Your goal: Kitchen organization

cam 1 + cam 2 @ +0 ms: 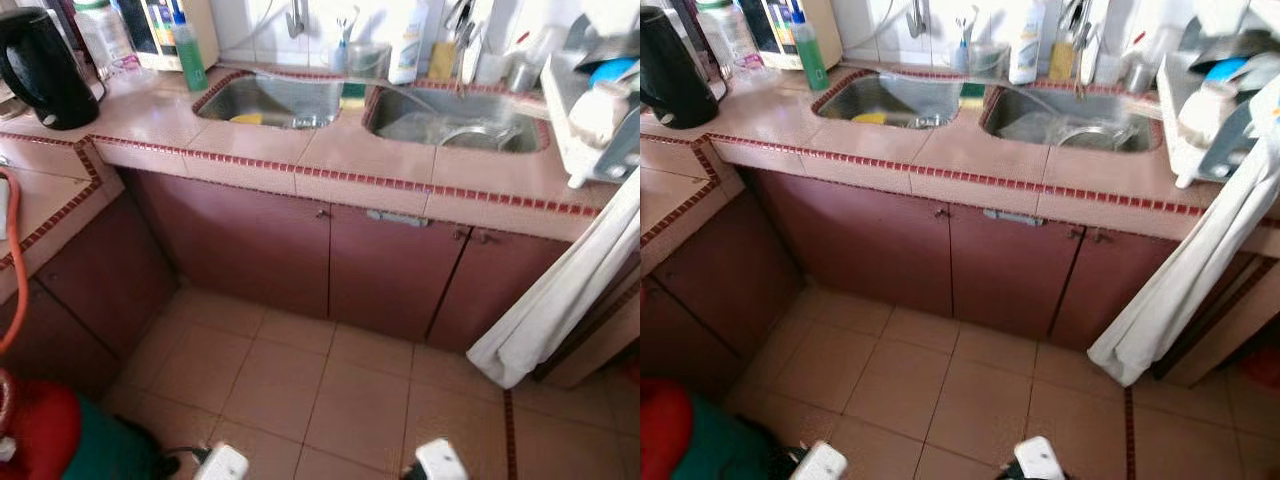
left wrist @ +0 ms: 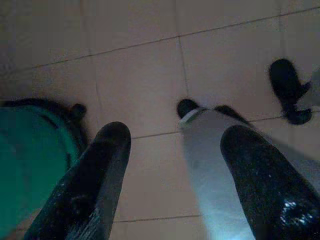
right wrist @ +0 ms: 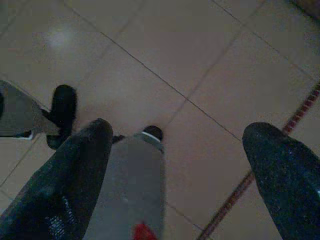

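I'm standing off from the pink tiled worktop [image 1: 330,160] with its two steel sink basins [image 1: 275,100]. Both arms hang idle over the tan floor tiles [image 1: 290,390]: the left gripper [image 2: 172,170] has its fingers apart around nothing, and so does the right gripper [image 3: 175,170]. A black electric kettle [image 1: 45,65], a green soap bottle [image 1: 188,50], a white bottle [image 1: 405,40] and a loaded dish rack [image 1: 590,100] sit on the worktop, with a metal bowl [image 1: 478,135] in the right basin. Whether that counts as tidied or awaiting sorting, I can't judge.
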You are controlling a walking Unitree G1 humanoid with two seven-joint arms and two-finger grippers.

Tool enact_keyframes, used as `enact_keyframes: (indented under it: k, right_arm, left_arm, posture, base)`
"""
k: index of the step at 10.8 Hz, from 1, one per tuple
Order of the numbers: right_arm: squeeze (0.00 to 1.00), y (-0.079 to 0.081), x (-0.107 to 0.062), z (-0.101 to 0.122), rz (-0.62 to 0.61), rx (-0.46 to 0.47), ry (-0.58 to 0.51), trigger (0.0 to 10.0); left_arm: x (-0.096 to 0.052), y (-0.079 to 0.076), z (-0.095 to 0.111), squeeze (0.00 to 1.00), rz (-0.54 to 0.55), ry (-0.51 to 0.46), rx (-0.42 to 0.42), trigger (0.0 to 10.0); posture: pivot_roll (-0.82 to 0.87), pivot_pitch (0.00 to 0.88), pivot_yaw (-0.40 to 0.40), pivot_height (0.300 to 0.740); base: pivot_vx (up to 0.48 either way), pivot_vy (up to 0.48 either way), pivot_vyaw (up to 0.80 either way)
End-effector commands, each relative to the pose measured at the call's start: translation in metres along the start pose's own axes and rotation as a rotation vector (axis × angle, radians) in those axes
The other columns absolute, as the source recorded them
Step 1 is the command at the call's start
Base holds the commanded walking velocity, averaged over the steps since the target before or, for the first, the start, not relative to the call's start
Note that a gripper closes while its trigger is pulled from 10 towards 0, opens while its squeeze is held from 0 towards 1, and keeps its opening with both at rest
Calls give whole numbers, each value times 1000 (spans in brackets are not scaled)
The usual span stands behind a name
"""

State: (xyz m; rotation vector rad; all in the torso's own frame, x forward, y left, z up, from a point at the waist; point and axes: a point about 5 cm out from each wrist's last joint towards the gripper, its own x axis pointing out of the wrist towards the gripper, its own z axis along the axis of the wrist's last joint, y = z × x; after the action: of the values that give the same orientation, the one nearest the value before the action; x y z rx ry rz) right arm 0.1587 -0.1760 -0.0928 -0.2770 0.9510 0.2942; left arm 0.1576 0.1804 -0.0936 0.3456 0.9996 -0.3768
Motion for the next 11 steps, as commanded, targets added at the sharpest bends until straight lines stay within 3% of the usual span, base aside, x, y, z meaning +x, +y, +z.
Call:
enact_keyframes:
  k: [1, 3, 5, 7, 9, 11]
  right_arm:
    - [0, 6, -1, -6, 36, -21, 18, 10000]
    - [0, 1, 2, 16, 70, -73, -77, 10000]
    - [0, 8, 3, 35, 145, -167, -169, 10000]
    - [0, 14, 3, 41, 194, -243, -210, 10000]
    - [0, 13, 3, 40, 182, -262, -201, 10000]
    - [0, 14, 3, 33, 172, -258, -176, 10000]
  left_arm:
    - [-1, 11, 5, 0, 9, -26, 20, 10000]
    - [-5, 29, 13, 0, 60, -108, -116, 10000]
    - [-8, 28, 8, 0, 78, -153, -193, 10000]
    - [-11, 26, -1, 0, 84, -163, -166, 10000]
    - [-13, 24, -14, 0, 95, -133, -222, 10000]
    - [-13, 16, -18, 0, 82, -120, -216, 10000]
  posture:
    - [-149, 103, 66, 740]
    - [-100, 106, 16, 740]
    - [-67, 94, -15, 740]
    - [-44, 69, -32, 740]
    - [-44, 33, -33, 740]
    - [-44, 0, -36, 740]
  base:
    - [0, 0, 0]
    - [0, 0, 0]
    - [0, 0, 0]
    - [0, 0, 0]
    - [0, 0, 0]
    - [0, 0, 0]
